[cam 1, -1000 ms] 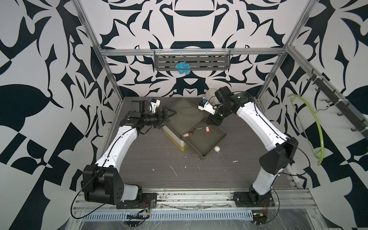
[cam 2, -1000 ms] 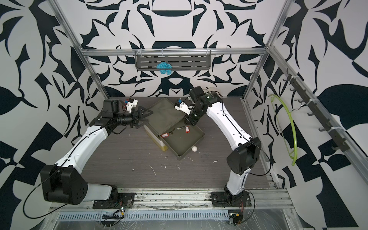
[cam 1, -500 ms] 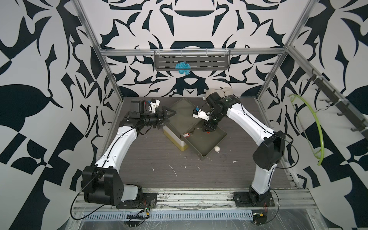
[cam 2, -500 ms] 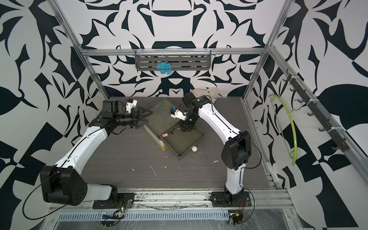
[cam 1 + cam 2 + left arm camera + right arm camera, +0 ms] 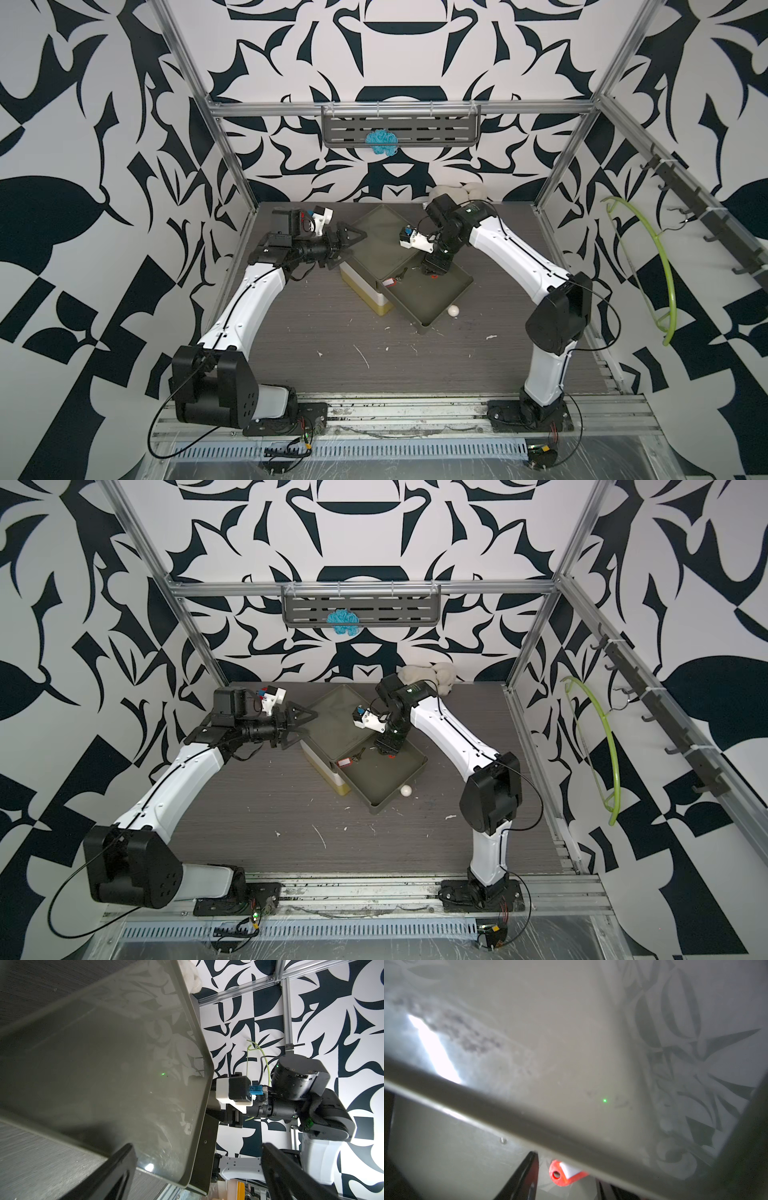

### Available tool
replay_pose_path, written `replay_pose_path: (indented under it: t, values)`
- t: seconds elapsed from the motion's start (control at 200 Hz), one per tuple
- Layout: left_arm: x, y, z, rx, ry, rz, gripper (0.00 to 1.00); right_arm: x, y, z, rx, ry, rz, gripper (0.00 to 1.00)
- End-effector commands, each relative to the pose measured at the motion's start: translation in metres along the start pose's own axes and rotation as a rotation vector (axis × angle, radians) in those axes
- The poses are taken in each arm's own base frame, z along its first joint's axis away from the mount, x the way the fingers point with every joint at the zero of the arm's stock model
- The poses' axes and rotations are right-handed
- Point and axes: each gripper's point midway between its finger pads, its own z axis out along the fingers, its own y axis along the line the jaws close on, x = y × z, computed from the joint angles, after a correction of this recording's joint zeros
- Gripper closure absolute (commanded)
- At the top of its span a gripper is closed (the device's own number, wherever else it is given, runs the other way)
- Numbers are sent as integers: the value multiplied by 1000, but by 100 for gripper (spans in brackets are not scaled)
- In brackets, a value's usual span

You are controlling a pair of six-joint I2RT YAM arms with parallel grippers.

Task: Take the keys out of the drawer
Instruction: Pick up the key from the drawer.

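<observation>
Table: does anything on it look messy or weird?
Yes. Little white scraps lie scattered over the table in front of the box, like crumbs. The box sits crooked, turned cornerwise to the table's edges, and a small white ball lies loose on the table beside its open drawer.

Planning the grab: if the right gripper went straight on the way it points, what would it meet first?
Likely the red plastic key tag below the right gripper, on the floor of the open olive drawer; the blurred wrist view leaves depth unclear.
</observation>
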Motion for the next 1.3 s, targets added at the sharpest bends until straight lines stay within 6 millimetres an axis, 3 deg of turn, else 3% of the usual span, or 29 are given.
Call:
replay_pose_path:
  t: [0.0, 0.25, 0.91, 1.08, 1.295]
  values:
    - [26, 64, 7, -169, 68, -207, 1, -6, -16, -20, 109, -21, -45, 48]
    - [29, 67, 7, -171, 69, -213, 1, -1, -16, -16, 125, 7, -68, 40]
    - [29, 74, 10, -165, 71, -233, 1, 8, -31, -8, 240, 110, -155, 40]
    - [29, 74, 10, -167, 70, -236, 1, 15, -24, 4, 186, 151, -152, 43]
    - [29, 73, 10, -165, 71, -237, 1, 18, -22, 12, 150, 176, -132, 55]
